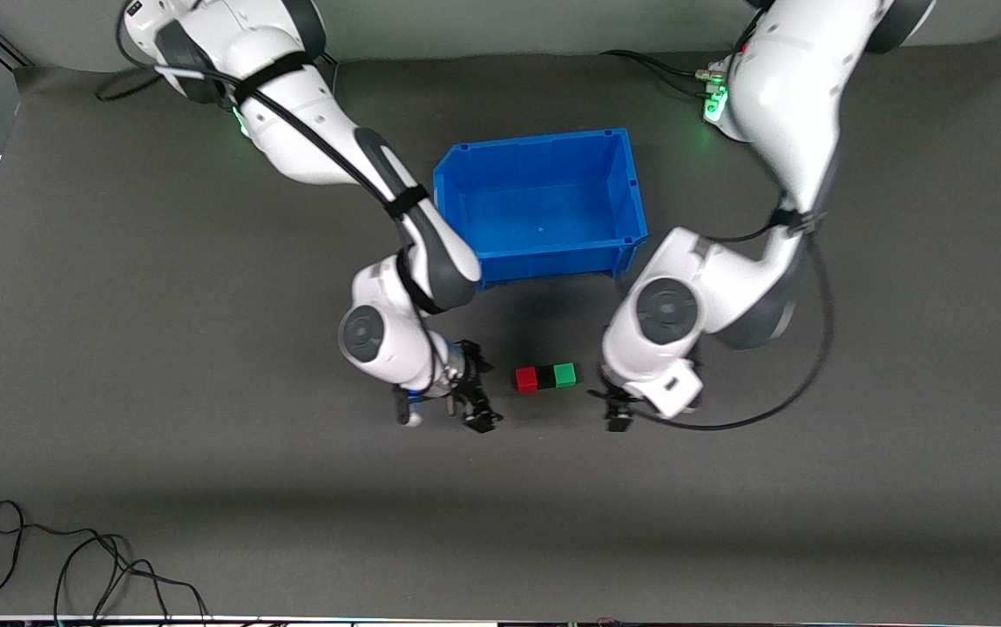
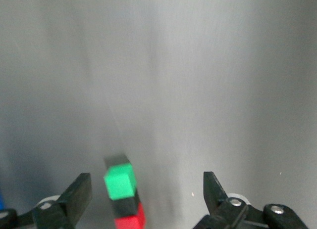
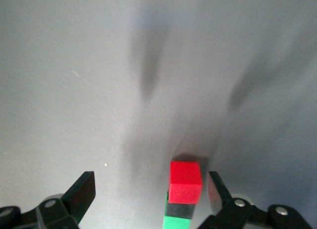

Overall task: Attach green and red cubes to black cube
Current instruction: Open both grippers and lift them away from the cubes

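Red cube (image 1: 526, 379), black cube (image 1: 545, 377), green cube (image 1: 564, 375) joined in a row, blue bin (image 1: 544, 205) in front view and barely in left wrist view, left gripper (image 2: 146, 194) and right gripper (image 3: 151, 195) spread empty, flanking row.

1. Front view: even, soft overhead light on the matte dark-grey surface (image 1: 117, 348), with no glare; focus is crisp throughout.
2. A faint shadow lies on the surface in front of the glossy blue plastic bin (image 1: 544, 209); green indicator lights glow on both white arms.
3. Left wrist view: smeared blur across the pale surface; the small green cube (image 2: 120, 182) has soft edges.
4. Right wrist view: long dark shadow streaks cross the surface; the small red cube (image 3: 185, 181) is fairly sharp; the black claw fingertips (image 3: 79, 194) sit dim at the frame edge.
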{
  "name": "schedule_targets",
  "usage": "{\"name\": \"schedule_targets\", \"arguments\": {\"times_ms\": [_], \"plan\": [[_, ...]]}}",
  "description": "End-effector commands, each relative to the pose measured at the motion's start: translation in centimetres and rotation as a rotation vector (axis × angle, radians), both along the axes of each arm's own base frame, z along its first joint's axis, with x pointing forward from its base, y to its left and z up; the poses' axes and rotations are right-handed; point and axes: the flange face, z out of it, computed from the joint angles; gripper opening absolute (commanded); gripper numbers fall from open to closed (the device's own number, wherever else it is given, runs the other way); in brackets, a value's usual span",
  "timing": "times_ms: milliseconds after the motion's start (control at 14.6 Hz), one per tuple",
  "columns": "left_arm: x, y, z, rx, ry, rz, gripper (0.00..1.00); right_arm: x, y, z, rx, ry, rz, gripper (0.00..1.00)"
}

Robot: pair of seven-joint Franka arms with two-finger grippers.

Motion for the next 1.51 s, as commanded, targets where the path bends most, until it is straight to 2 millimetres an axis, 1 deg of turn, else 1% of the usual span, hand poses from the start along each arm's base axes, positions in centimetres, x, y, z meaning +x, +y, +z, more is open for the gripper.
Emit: {"name": "schedule_targets", "arguments": {"times_ms": [0, 68, 137, 274, 342, 411, 479, 547, 684, 753, 821, 889, 958, 1026, 1163, 1232, 1300, 1368, 1437], "plan": [[-0.7, 4.8, 3.0, 0.044, 0.06, -0.151, 1.0, 0.0, -4.9, 8.0, -0.061, 0.053, 0.117, 1.0], [-0.7, 6.6, 3.6, 0.046, 0.072, -0.231, 1.0, 0.0, -7.4, 11.0, -0.07, 0.079, 0.164, 1.0], [-0.9, 8.7, 4.0, 0.046, 0.078, -0.329, 1.0, 0.0, -9.9, 13.5, -0.075, 0.097, 0.212, 1.0], [-1.7, 12.7, 5.6, 0.044, 0.082, -0.499, 1.0, -0.3, -15.0, 17.6, -0.078, 0.115, 0.286, 1.0], [-2.4, 13.6, 6.3, 0.048, 0.068, -0.547, 1.0, -0.5, -17.2, 19.3, -0.077, 0.121, 0.313, 1.0], [-2.4, 15.3, 7.1, 0.068, 0.057, -0.58, 1.0, -0.9, -19.2, 20.8, -0.091, 0.132, 0.35, 1.0], [-2.4, 17.0, 8.1, 0.072, 0.053, -0.647, 1.0, -1.4, -21.0, 22.4, -0.115, 0.132, 0.384, 1.0], [-2.5, 18.0, 8.6, 0.068, 0.059, -0.719, 1.0, -2.0, -22.3, 24.0, -0.145, 0.125, 0.407, 1.0], [-3.0, 20.5, 10.1, 0.064, 0.09, -0.849, 1.0, -4.0, -25.1, 27.1, -0.211, 0.106, 0.437, 1.0], [-3.2, 22.0, 11.1, 0.058, 0.096, -0.949, 1.0, -5.1, -26.3, 28.3, -0.232, 0.094, 0.477, 1.0], [-3.4, 24.5, 12.4, 0.049, 0.102, -1.056, 1.0, -5.9, -27.8, 29.2, -0.238, 0.08, 0.518, 1.0], [-3.7, 25.9, 13.1, 0.032, 0.114, -1.133, 1.0, -6.6, -29.3, 30.2, -0.248, 0.064, 0.558, 1.0], [-3.9, 26.4, 14.0, 0.027, 0.113, -1.196, 1.0, -7.2, -30.6, 31.0, -0.273, 0.05, 0.601, 1.0], [-4.1, 26.8, 14.9, 0.029, 0.103, -1.263, 1.0, -7.7, -31.4, 31.8, -0.299, 0.036, 0.648, 1.0], [-4.7, 27.1, 16.6, 0.032, 0.089, -1.455, 1.0, -8.4, -33.5, 33.5, -0.329, -0.001, 0.758, 1.0], [-4.9, 27.8, 17.7, 0.032, 0.079, -1.53, 1.0, -8.5, -35.3, 34.1, -0.325, -0.018, 0.796, 1.0], [-5.0, 28.7, 18.8, 0.038, 0.061, -1.569, 1.0, -8.6, -36.7, 34.6, -0.32, -0.036, 0.848, 1.0], [-5.0, 29.1, 19.9, 0.051, 0.043, -1.585, 1.0, -8.7, -38.2, 34.8, -0.312, -0.052, 0.902, 1.0], [-4.8, 28.8, 20.8, 0.064, 0.028, -1.57, 1.0, -8.7, -39.4, 35.1, -0.309, -0.072, 0.962, 1.0]]}}
